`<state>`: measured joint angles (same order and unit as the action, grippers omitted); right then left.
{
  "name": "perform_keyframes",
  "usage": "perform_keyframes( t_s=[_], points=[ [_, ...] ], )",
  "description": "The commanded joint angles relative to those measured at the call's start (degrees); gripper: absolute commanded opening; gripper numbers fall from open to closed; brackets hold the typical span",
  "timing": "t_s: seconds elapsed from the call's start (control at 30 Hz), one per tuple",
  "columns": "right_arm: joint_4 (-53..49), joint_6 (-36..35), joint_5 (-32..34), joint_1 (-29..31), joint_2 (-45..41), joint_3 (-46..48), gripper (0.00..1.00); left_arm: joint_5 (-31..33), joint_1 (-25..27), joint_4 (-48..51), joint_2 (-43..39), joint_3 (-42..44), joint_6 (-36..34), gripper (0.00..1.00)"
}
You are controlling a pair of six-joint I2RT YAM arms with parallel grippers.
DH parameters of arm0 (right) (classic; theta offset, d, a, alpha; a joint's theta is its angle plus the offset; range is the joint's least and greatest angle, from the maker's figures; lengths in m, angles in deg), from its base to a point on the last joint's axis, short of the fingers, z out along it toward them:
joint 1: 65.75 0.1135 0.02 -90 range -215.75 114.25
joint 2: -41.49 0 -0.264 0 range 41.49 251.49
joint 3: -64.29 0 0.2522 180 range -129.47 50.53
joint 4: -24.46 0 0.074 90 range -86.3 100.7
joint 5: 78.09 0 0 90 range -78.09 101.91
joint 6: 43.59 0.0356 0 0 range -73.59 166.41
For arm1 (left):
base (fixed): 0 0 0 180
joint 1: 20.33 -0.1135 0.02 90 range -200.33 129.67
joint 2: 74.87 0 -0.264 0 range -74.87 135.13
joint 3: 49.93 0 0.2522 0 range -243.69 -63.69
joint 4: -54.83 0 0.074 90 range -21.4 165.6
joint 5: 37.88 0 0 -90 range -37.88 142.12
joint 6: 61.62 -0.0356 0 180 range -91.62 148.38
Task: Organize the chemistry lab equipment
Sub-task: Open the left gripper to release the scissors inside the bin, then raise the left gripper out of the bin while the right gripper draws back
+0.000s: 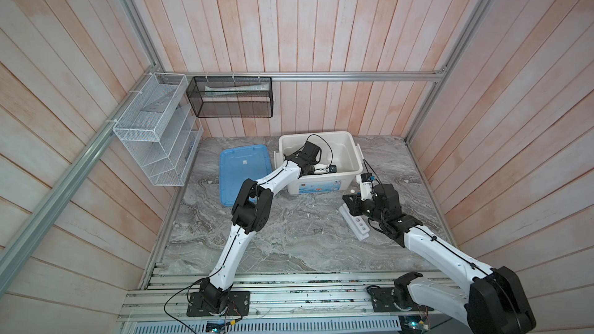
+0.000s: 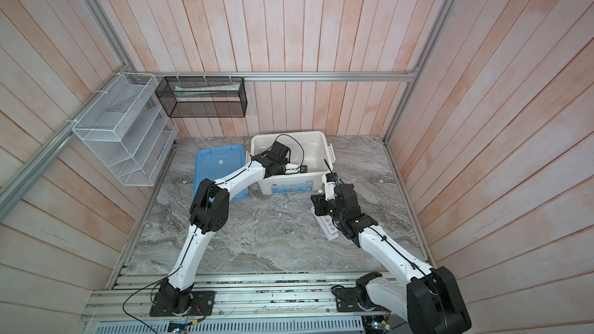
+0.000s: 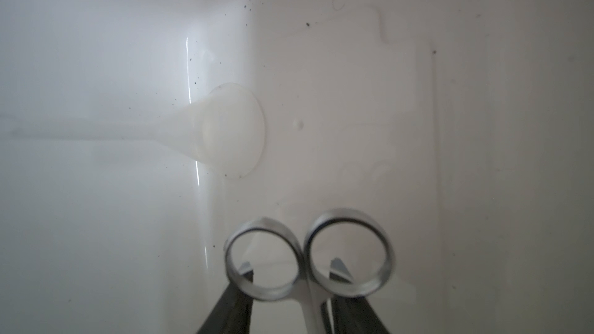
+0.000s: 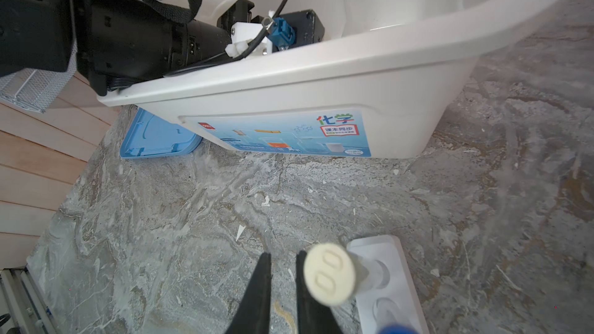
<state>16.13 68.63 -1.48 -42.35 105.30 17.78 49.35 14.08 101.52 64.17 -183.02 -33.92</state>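
Two loops of the scissors (image 3: 303,273) sit low centre in the left wrist frame, down inside the white bin (image 1: 316,134); the left hand (image 3: 291,268) stands parted loosely either side of them, so I'd open fully, then lift straight out

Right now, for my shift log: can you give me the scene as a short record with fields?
bin: white, open, blue lid flat beside it
left end effector: inside bin, jaws apart either side of scissors
funnel: white, lying on bin floor
right end effector: narrowly parted, empty, beside white-capped tube
rack: on table, holding that tube
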Motion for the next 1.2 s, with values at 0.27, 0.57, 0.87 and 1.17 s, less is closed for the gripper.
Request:
perform_keyframes(
  t_s=[0.27, 0.57, 0.87, 1.17],
  points=[
    [0.05, -1.56, -0.41, -0.59, 1.32, -3.03, 0.18, -5.86, 0.39, 5.7, -2.46, -2.47, 1.4, 0.48],
    [-2.18, -2.34, 0.9, -0.65, 0.35, -5.14, 0.18, -7.77, 0.65, 9.84, -4.97, -2.5, 1.93, 0.54],
    [-2.95, -2.0, 1.26, -0.72, -0.09, -6.05, 0.18, -7.11, 0.18, 8.6, -6.15, -3.72, 2.02, 0.56],
    [-5.75, -3.0, 3.19, -0.7, -0.84, -8.92, 0.19, -13.48, -2.06, 0.08, -13.9, -2.37, 6.99, 0.56]
  ],
)
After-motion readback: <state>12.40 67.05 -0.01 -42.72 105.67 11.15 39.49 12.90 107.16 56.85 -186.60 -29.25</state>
